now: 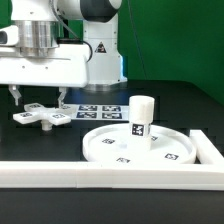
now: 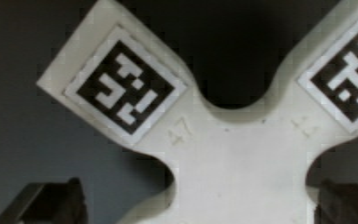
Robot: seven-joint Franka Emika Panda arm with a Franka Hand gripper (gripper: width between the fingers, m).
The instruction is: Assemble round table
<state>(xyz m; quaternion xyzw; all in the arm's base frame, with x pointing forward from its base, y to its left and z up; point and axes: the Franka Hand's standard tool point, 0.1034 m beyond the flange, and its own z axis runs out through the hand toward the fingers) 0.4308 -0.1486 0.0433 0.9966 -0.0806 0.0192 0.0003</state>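
Black tabletop (image 1: 175,108) under tool (image 1: 38,99) spread wide above cross-shaped base (image 1: 40,116), fingertips (image 2: 51,200) cropped in wrist view.

This is a robotics lab test cell. A white robot arm (image 1: 95,45) stands at the far edge of a black surface (image 1: 185,105), with a plain green backdrop (image 1: 170,40) behind. A white border wall (image 1: 100,172) fences the near edge. The marker board (image 1: 97,109) and the round disc (image 1: 105,141) carry black-and-white square tags.
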